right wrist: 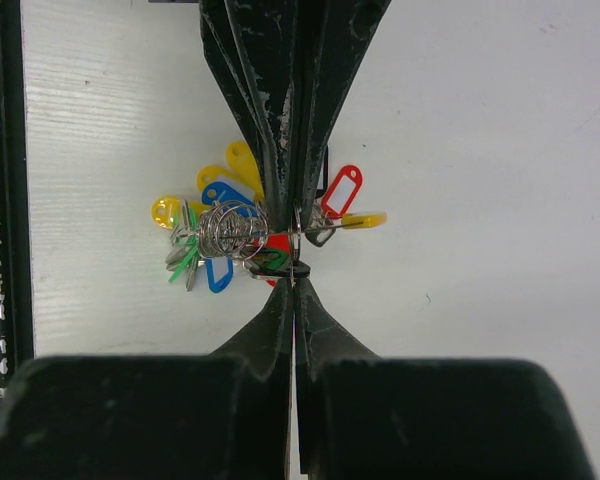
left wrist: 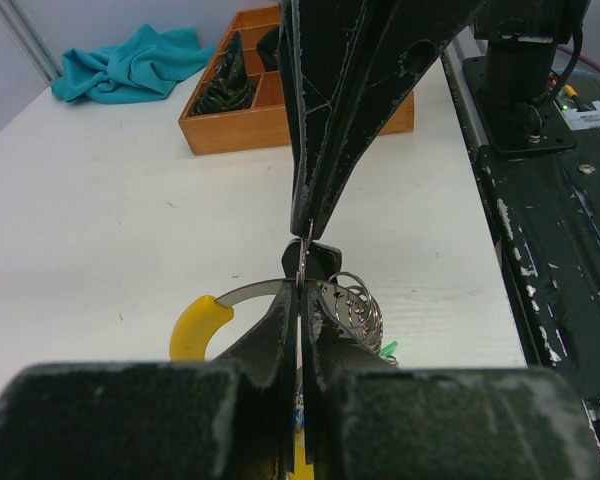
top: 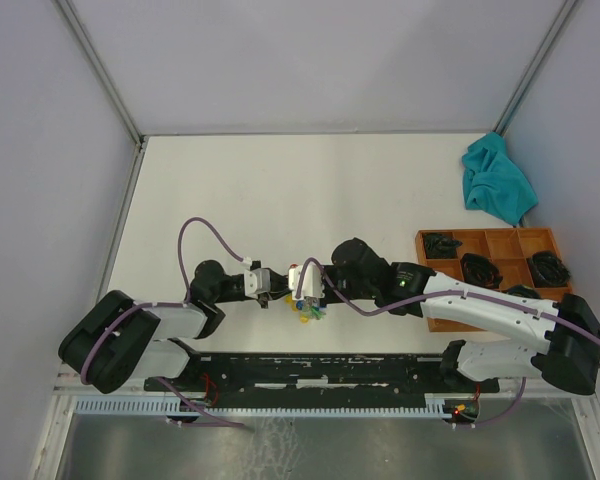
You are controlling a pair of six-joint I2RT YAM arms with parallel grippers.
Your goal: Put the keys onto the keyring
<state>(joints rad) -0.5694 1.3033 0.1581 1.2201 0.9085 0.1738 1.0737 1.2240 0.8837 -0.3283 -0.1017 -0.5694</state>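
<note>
The keyring is a silvery ring with a yellow sleeve. It carries coiled small rings and red, yellow, blue and green tags, and is held up in the air between my grippers. My left gripper is shut on the ring's metal band. My right gripper comes from the opposite side, tip to tip with the left. It is shut on a thin small ring that carries a black-headed key, pressed against the band. A green piece sticks out of the bunch; I cannot tell whether it is a key.
A wooden compartment tray with dark bundles stands at the right, beside my right arm. A teal cloth lies behind it near the right wall. The black base rail runs along the near edge.
</note>
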